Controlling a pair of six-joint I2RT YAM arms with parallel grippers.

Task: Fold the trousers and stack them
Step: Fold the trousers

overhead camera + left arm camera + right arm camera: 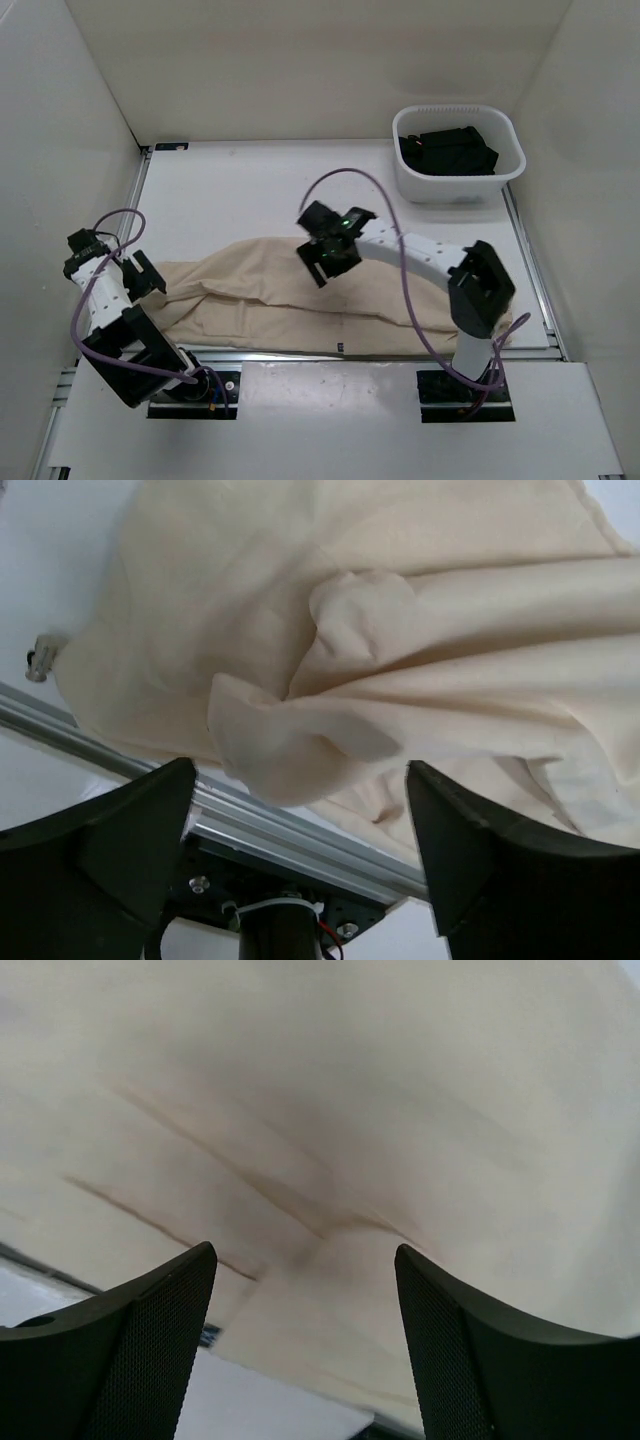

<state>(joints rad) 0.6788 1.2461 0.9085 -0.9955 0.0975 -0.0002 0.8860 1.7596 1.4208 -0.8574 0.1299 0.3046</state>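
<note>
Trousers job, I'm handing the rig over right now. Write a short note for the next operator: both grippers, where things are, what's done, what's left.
Left gripper: jaws open, empty, above the left end of the trousers.
Right gripper: jaws open, empty, close above the middle of the cloth.
Trousers: lying crumpled lengthwise along the near edge of the table, unfolded.
White basket at far right holds dark items.
Done: no fold made yet.
Left: fold the trousers, then stack them.

no readable text, labels, brands, numbers or signs anywhere.
</note>
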